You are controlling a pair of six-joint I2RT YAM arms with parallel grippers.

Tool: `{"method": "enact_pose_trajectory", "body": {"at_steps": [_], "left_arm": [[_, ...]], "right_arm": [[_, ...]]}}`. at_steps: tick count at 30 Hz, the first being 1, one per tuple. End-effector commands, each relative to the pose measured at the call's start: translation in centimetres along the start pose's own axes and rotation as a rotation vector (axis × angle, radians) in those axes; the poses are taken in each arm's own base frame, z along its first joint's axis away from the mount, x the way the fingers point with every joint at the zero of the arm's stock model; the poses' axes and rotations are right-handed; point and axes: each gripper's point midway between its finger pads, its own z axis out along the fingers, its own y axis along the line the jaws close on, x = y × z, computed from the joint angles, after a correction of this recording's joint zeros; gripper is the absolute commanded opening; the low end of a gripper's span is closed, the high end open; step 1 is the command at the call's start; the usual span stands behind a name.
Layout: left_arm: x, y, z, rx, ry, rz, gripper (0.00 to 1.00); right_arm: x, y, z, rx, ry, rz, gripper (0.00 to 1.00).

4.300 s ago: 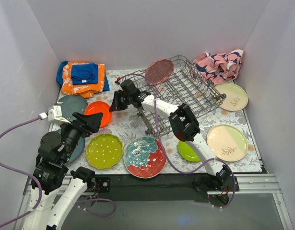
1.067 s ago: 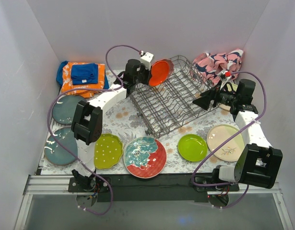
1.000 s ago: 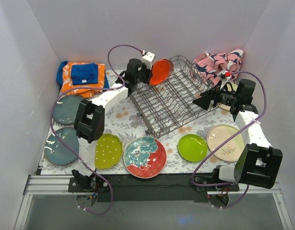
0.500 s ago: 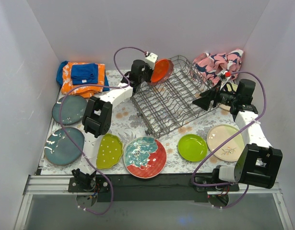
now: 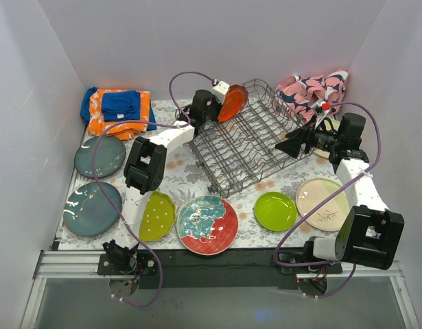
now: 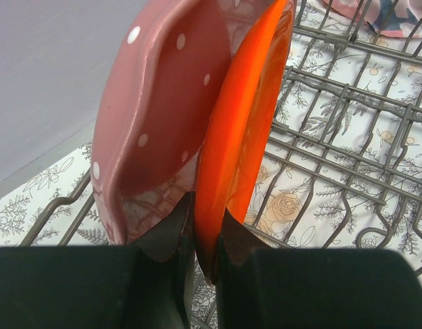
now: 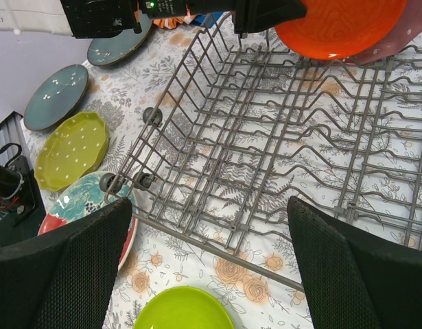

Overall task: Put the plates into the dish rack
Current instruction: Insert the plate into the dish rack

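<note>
Grey wire dish rack (image 5: 259, 137), rows of upright tines, sits mid-table toward 1 o'clock. At its 11 o'clock corner the glossy orange plate (image 6: 241, 123) stands on edge beside the matte pink dotted plate (image 6: 152, 116), apparently lining up with a slot. Left gripper (image 6: 205, 236) pinches the orange rim. Right gripper (image 7: 211, 264), at 3 o'clock, gapes empty.

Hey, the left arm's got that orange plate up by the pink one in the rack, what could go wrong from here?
The orange plate sits nearly against the pink dotted plate, so lowering it may knock or chip that one. The left gripper pinches only its rim, so it might slip or swing. If released outside the tines of the dish rack, it could topple.
</note>
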Motion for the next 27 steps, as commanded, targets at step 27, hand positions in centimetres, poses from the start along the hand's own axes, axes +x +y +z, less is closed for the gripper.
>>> {"method": "enact_pose_trajectory", "body": {"at_steps": [27], "left_arm": [[0.0, -1.4, 0.4, -0.017, -0.015, 0.038, 0.2]], "right_arm": [[-0.8, 0.4, -0.2, -0.028, -0.018, -0.02, 0.98]]}}
